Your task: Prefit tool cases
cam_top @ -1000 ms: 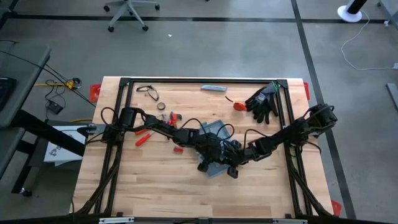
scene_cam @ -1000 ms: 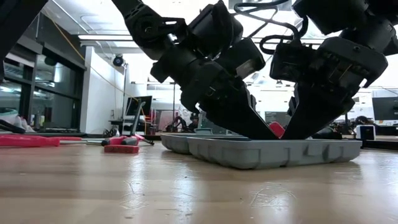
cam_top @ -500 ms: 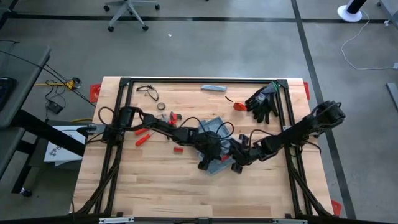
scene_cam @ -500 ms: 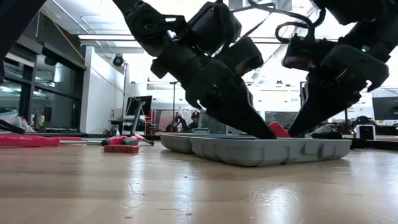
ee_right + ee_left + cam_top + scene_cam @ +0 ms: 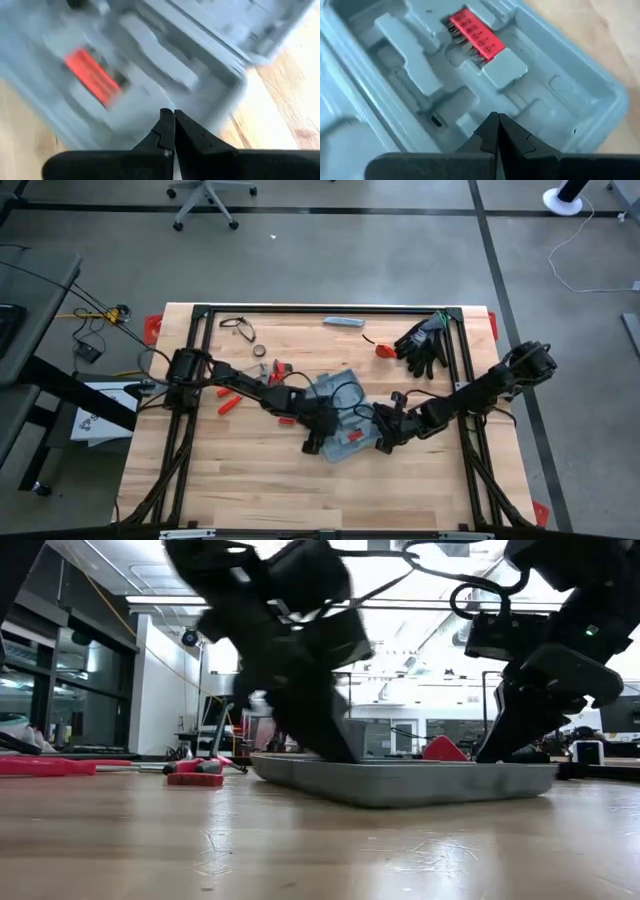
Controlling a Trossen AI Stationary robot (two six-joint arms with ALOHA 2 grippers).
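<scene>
The tool case (image 5: 340, 415) lies open and flat near the middle of the table (image 5: 240, 480), its moulded slots facing up. Compared with a second ago it has turned and slid a little toward the left arm's side, so its long edge now faces the low camera more squarely and it looks longer and flatter there (image 5: 400, 780). Inside, a red bit holder (image 5: 476, 37) sits in one slot; most of the other slots in sight look empty. That suggests the case is being nudged into a handier position for filling, and the filling itself is mostly not done: several red-handled tools (image 5: 228, 402) lie loose on the wood well to the left arm's side of the case.

The left gripper (image 5: 314, 442) has drawn back from the centre of the case toward its near left corner and is now at the case's edge, fingers pressed shut with nothing between them. Its wrist view looks steeply down over the closed fingertips (image 5: 496, 124) into the tray. The arm is blurred in the low view, so I judge it is moving.

The right gripper (image 5: 384, 438) has also pulled outward, to the case's right edge, closed and empty, its arm stretched low across the table from the right. A pair of black gloves (image 5: 422, 345) and a slim grey bar (image 5: 343, 322) lie apart at the far side.
</scene>
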